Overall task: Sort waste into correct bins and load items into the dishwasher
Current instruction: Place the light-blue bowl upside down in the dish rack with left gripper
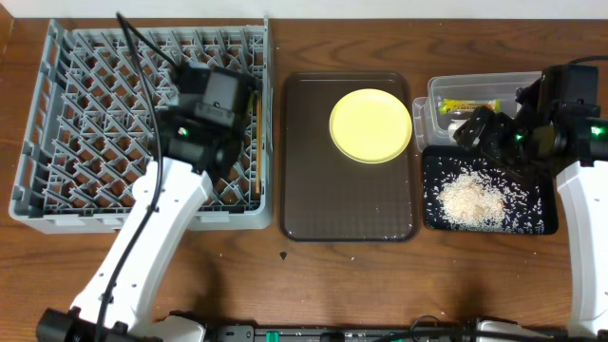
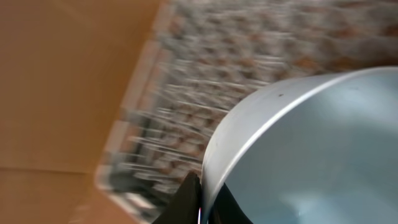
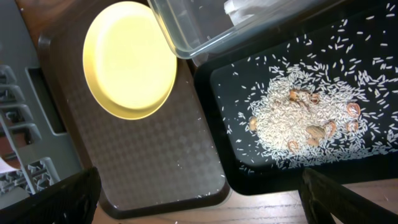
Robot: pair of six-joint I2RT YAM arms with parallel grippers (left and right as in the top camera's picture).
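Gripping the rim of a light blue bowl (image 2: pixel 311 149), the left gripper (image 2: pixel 200 202) hangs over the right side of the grey dish rack (image 1: pixel 85 123); its jaws are closed narrow on the rim. The left wrist view is blurred, with the rack's pegs behind the bowl. Thin wooden chopsticks (image 1: pixel 256 142) lie along the rack's right wall.

A brown serving tray (image 1: pixel 332 199) sits just right of the rack, with a round yellow plate (image 1: pixel 370 125) lying flat in its far right corner.

The right gripper (image 3: pixel 205 198) hovers above the near edge of the clear tub (image 1: pixel 475 87), its jaws spread wide and holding nothing. The tub holds a green-and-yellow wrapper (image 1: pixel 470 105) and a white napkin (image 3: pixel 239 7). In front of the tub, touching it, the black tray (image 1: pixel 541 223) carries a heap of rice scraps (image 1: pixel 470 198) with loose grains around it.
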